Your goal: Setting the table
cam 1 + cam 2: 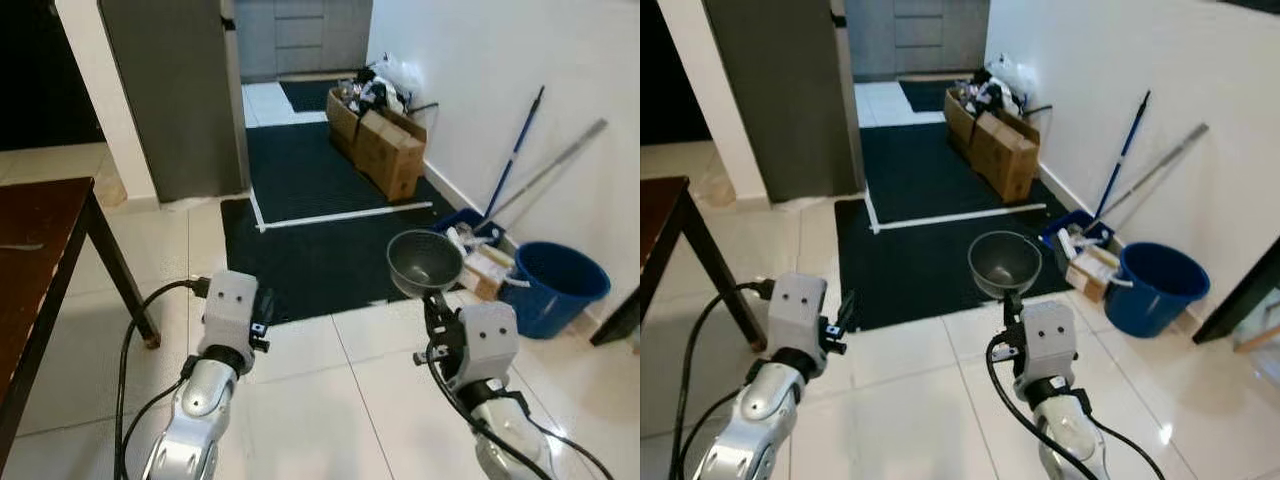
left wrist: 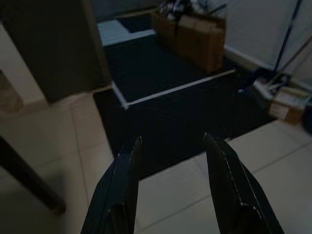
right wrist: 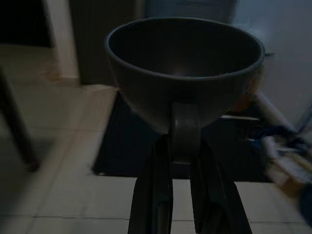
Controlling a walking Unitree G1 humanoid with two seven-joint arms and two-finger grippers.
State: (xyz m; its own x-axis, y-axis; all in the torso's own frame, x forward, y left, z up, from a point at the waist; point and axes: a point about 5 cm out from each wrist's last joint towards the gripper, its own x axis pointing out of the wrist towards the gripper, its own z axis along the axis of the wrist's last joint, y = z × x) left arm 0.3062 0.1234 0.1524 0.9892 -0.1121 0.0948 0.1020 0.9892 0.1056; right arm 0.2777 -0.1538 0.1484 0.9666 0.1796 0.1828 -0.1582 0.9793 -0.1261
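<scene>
A grey bowl (image 1: 424, 262) is held upright by its handle in the closed right claw (image 3: 184, 146), carried above the tiled floor (image 1: 330, 400). The dark wooden tabletop (image 1: 30, 250) lies well off to the robot's left, nearer the open, apparently empty left claw (image 2: 170, 146).

The right claw (image 1: 1012, 296) grips a grey bowl (image 1: 1004, 263) over tiled floor (image 1: 920, 380), a blue bucket (image 1: 1155, 288) near the wall.
</scene>
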